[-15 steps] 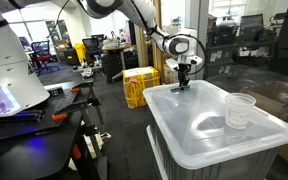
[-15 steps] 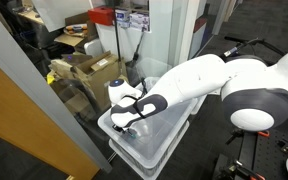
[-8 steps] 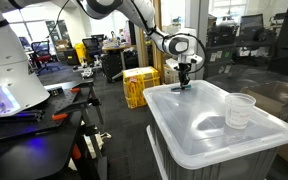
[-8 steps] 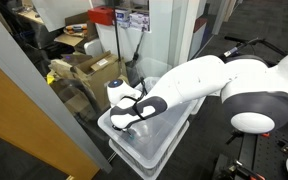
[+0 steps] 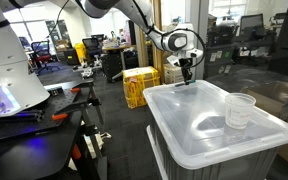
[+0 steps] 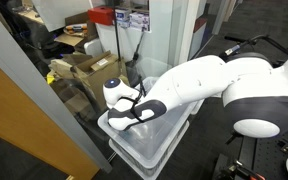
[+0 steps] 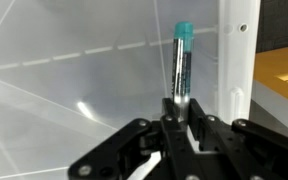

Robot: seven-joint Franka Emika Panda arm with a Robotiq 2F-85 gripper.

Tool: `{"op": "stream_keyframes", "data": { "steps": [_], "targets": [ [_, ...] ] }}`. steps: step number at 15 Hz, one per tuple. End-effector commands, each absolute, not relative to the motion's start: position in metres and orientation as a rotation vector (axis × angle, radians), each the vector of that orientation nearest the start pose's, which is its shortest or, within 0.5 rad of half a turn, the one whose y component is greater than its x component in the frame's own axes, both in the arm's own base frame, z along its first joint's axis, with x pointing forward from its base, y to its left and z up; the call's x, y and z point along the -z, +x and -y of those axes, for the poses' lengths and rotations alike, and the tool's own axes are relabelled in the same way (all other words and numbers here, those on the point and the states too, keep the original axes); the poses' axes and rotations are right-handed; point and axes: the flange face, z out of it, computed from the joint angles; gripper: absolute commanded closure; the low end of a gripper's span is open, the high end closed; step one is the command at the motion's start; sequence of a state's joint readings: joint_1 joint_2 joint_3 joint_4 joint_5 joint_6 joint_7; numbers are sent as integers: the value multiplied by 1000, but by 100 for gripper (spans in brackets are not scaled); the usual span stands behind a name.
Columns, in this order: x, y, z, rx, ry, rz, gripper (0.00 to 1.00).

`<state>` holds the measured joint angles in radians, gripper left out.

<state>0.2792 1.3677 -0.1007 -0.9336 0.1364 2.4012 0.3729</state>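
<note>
Office lab, translucent bin lid (image 5: 189, 128): tool (image 7: 176, 112) clamped on teal-capped marker (image 7: 181, 60) at lid's far edge; clear cup (image 5: 240, 110) well apart.

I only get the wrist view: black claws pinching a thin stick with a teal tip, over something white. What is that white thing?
Observer: It is the lid of a large translucent storage bin.
Operator: Is anything else standing on it?
Observer: Yes, a clear plastic cup stands upright on it, well apart from the gripper and its marker.
Operator: And what is around the bin?
Observer: A yellow crate sits on the floor just beyond it.
</note>
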Motion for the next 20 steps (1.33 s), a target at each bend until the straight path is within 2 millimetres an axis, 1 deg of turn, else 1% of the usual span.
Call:
{"op": "stream_keyframes", "data": {
  "steps": [1,3,6,9,11,15,20],
  "targets": [
    [-52,743,-172,226,-3113,-398,95],
    [-63,740,-172,265,-3114,-445,95],
    [-79,728,-171,339,-3105,-507,95],
    [-88,714,-166,406,-3100,-586,95],
    [-91,702,-164,446,-3092,-645,95],
    [-99,674,-152,512,-3073,-818,95],
    [-110,645,-129,598,-3057,-1113,95]
  ]
}}
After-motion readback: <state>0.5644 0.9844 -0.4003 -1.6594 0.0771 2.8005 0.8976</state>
